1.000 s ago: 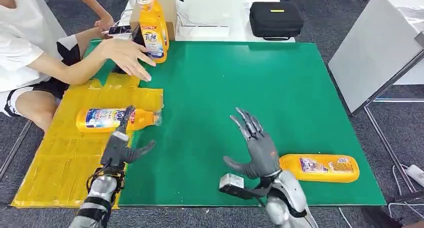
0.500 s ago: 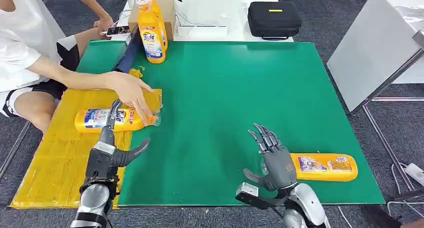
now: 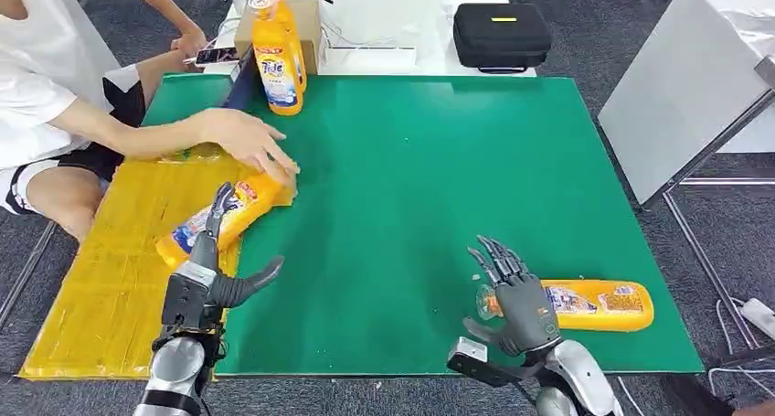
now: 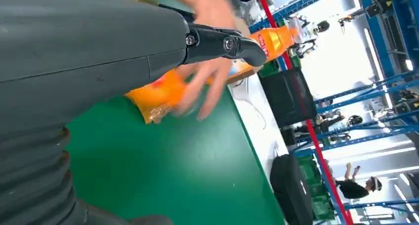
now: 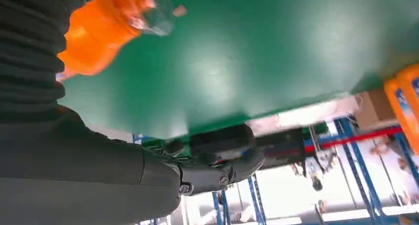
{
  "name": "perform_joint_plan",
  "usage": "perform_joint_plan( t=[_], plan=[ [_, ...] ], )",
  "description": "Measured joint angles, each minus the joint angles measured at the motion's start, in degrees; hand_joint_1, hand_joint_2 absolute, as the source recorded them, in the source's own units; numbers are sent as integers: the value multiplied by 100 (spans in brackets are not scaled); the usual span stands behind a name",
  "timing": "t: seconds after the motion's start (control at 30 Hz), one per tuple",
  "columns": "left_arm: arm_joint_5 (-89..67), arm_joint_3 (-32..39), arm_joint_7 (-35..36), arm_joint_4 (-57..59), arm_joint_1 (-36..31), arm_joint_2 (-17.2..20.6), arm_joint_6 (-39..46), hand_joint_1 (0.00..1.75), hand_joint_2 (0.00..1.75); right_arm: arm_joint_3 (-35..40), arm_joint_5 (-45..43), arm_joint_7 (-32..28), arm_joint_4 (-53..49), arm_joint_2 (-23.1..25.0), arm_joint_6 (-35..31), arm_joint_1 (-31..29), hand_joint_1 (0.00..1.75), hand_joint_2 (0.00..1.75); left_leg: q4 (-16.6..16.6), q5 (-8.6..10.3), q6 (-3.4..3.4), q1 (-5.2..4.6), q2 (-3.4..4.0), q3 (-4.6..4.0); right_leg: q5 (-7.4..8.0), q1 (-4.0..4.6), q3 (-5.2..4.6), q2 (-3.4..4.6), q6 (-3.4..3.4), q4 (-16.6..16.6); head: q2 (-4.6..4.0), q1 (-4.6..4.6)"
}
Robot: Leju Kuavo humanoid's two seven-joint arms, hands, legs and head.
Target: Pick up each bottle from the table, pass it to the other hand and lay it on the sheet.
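An orange bottle point(image 3: 219, 217) lies slanted on the yellow sheet point(image 3: 100, 279), and a person's hand point(image 3: 245, 142) holds its cap end. My left hand point(image 3: 208, 274) hovers open just in front of that bottle, holding nothing. A second orange bottle point(image 3: 594, 304) lies on its side on the green mat point(image 3: 439, 178) at the front right. My right hand point(image 3: 514, 297) is open right beside its clear cap end, fingers spread upward. In the right wrist view this bottle point(image 5: 104, 29) is close to the hand. Two more orange bottles point(image 3: 277, 55) stand upright at the far left.
A person sits at the left, one arm point(image 3: 119, 133) reaching over the sheet. A black case point(image 3: 502, 34) and a cardboard box point(image 3: 306, 18) rest on the white table behind. A tilted white board point(image 3: 685, 96) stands to the right.
The person's hand has swung the sheet bottle's cap end away from me, so it lies slanted. My right hand has drawn back and right to the other bottle's cap. My left hand moved back slightly.
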Motion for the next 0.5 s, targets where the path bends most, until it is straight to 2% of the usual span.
perform_joint_plan(
  t=[0.2,0.5],
  plan=[
    [166,-65,-59,9,-28,-20,-157,0,175,-347,-133,-133,50,-264,327,19,0,175,1,-1,2,-3,1,0,1,-5,0,1,2,-1,0,0],
    [262,-164,-98,9,-51,-28,-258,0,175,-682,-140,-140,234,-485,369,17,0,175,1,-1,1,-3,3,0,3,-3,2,1,4,0,0,0]
  ],
)
